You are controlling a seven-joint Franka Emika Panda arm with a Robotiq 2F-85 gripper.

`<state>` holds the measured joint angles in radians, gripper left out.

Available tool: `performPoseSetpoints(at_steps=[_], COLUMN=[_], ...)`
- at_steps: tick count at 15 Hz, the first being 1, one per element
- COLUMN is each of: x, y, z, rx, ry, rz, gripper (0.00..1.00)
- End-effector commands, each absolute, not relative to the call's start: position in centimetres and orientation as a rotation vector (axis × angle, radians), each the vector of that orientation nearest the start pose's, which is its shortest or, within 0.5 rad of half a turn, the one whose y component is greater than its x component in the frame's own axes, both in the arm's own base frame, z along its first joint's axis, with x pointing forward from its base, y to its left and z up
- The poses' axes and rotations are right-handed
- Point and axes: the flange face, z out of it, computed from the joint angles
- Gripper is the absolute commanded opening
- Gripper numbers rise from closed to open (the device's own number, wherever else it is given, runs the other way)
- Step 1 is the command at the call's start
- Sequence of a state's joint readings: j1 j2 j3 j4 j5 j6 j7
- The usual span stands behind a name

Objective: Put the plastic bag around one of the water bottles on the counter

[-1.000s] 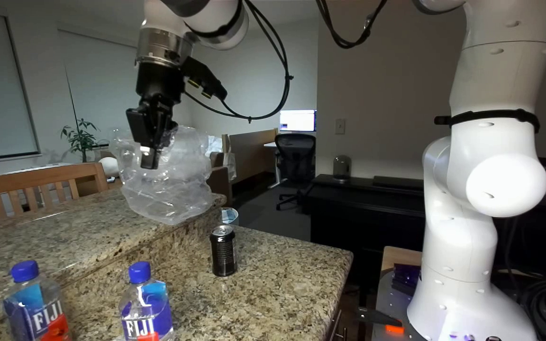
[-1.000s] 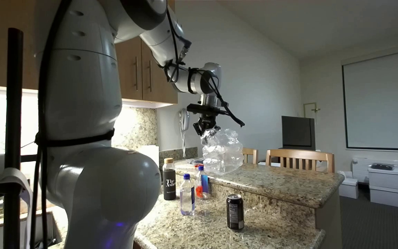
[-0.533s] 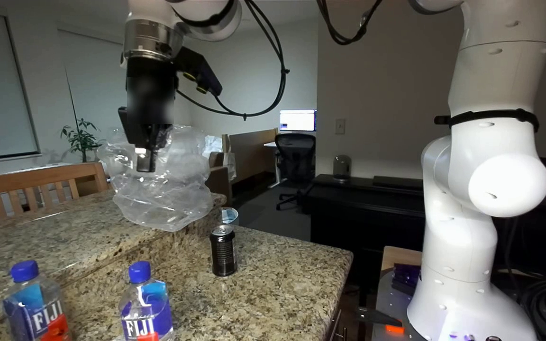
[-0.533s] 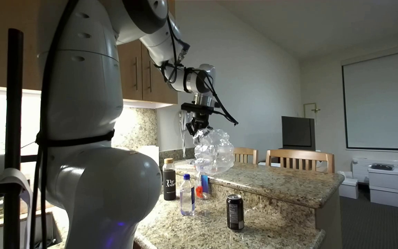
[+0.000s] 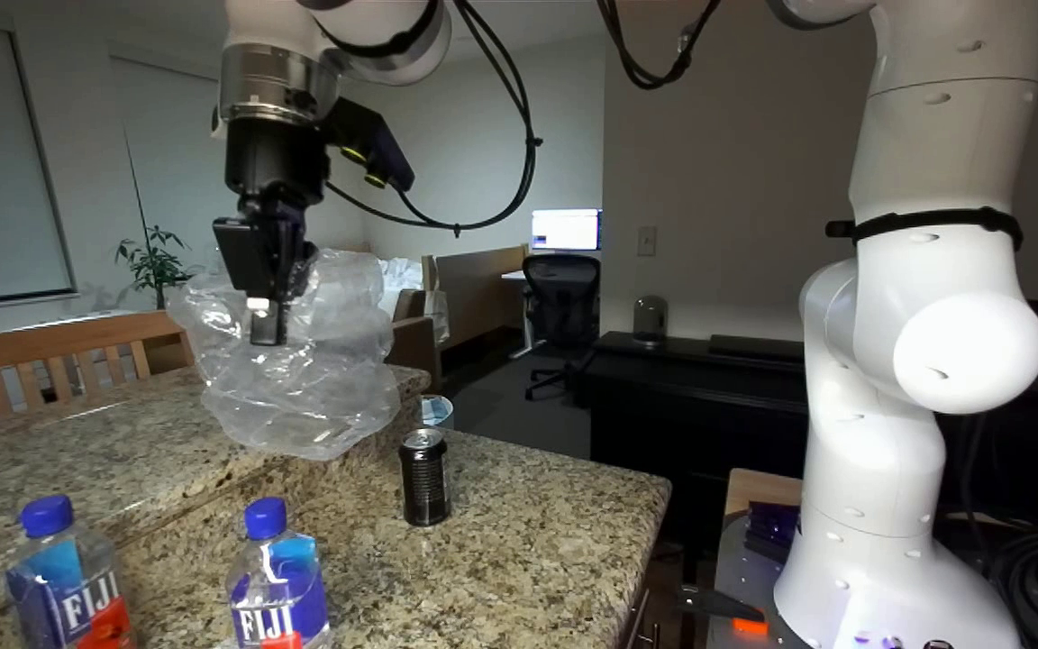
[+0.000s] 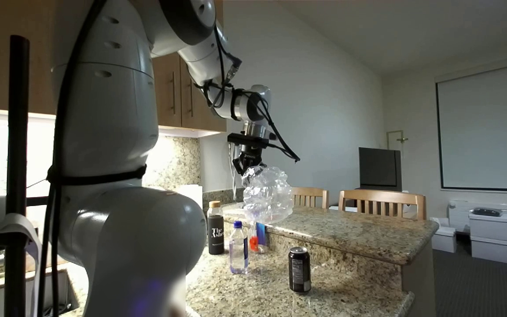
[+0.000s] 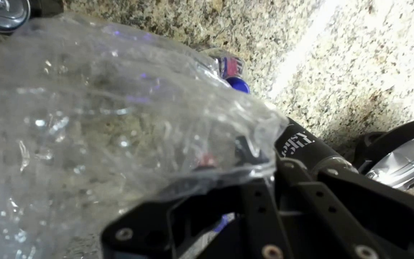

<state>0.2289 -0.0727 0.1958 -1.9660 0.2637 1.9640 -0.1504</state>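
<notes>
A white robot arm [image 5: 920, 361] stands off the front edge of a speckled granite counter [image 5: 501, 550] and extends over it. The counter has two levels: a lower surface and, along its back edge, a raised ledge [image 5: 95, 433].

A large, clear, crinkled plastic bag [image 5: 303, 388] hangs ballooned in the air beside the ledge's edge; whether it touches the ledge cannot be told, and its mouth cannot be made out. It hangs from the black gripper [image 5: 274, 315], which points down with its fingers drawn together, pinching the bag's upper border.

A tall dark bottle [image 6: 215, 233] stands deep on the lower surface, away from the free end. Nearer the bag are two small clear bottles with blue caps, both upright: the inner water bottle [image 5: 68, 577], close to the ledge, and the outer water bottle [image 5: 277, 581], closer to the front edge. A dark can [image 5: 425, 478] stands between them and the free end.

From the gripper, both bottles lie below, long axes vertical, and the inner one seems nearer. The bag's bulk swells toward the free end, the can's side. Neither bottle appears to be inside it, so the bag probably needs to shift away from that end and drop over a cap from above.
</notes>
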Motion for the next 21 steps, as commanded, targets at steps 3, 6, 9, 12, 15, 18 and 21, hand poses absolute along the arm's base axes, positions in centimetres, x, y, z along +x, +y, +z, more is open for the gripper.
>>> performPoseSetpoints(at_steps=[3, 6, 9, 12, 15, 18, 21], x=[48.2, 48.4, 48.4, 48.2, 47.7, 47.2, 46.8], y=[28.0, 29.2, 30.5, 32.6, 34.3, 35.0, 35.1], z=[50.7, 51.1, 51.9, 52.2, 51.5, 50.0, 48.8], rx=[-2.739, -2.709, -2.674, -2.613, -2.560, -2.529, -2.517], ry=[-0.877, -0.927, -0.986, -1.062, -1.130, -1.163, -1.177], rz=[-0.018, -0.020, -0.037, -0.040, -0.022, 0.024, 0.087], gripper=[0.10, 0.10, 0.10, 0.10, 0.10, 0.10, 0.10])
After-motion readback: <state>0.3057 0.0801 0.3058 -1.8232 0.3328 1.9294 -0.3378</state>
